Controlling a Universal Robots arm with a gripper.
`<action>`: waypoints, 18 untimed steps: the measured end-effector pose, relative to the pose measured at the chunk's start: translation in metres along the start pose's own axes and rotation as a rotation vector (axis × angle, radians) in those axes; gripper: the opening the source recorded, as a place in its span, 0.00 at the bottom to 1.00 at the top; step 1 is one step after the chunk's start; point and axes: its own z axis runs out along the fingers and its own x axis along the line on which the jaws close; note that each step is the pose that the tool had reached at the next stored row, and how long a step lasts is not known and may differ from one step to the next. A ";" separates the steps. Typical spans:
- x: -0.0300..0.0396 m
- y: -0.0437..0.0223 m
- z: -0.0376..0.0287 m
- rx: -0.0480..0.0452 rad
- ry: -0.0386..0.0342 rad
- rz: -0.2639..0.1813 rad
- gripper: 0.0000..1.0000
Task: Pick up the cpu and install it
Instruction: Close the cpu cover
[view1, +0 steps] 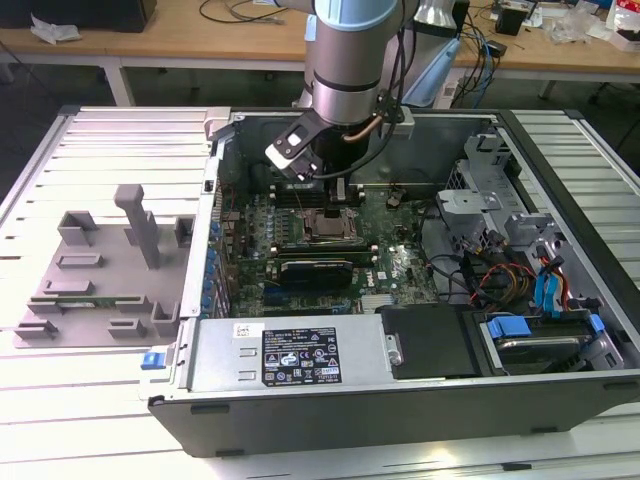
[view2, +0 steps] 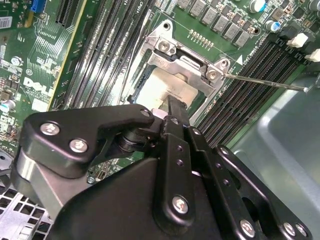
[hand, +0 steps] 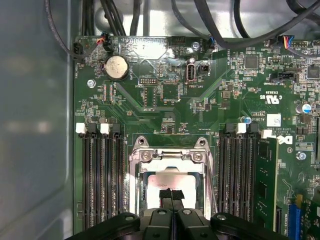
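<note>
1. Cpu (hand: 156, 186) lies flat inside the socket frame (hand: 170, 156). Its pale square top is partly covered by the tool (hand: 171, 195). The tool's two black fingers are pressed together with a thin seam between them.
2. In the second wrist view the tool (view2: 174, 104) comes down onto the middle of the cpu (view2: 162, 85). Whether the tips touch it cannot be told. The tool's black linkage, dotted with screws, hides the near side of the socket.
3. In the exterior view the tool (view1: 335, 200) and arm block only the far edge of the socket, so the cpu can be made out there.
4. The socket frame is bright stamped metal with rounded corners and screw heads. A thin wire lever (view2: 265, 82) sticks out from it.
5. Rows of black memory slots (hand: 102, 175) flank the socket on the green motherboard (hand: 165, 115). A round silver coin cell (hand: 116, 67) sits farther off.
6. The board lies in an open dark computer case (view1: 400, 400) with cables and blue-tabbed drive bays at the exterior view's right.
7. The case rests on a pale ribbed table (view1: 100, 420). A grey plastic fixture tray (view1: 100, 290) with upright posts stands at the exterior view's left. Wooden benches (view1: 200, 40) line the far side.
</note>
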 end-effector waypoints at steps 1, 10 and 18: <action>0.0000 0.0000 0.0000 -0.0001 -0.0001 -0.018 0.11; 0.0000 0.0000 0.0004 -0.0006 -0.0011 -0.323 0.11; 0.0000 0.0000 0.0009 -0.0010 -0.0017 -0.530 0.11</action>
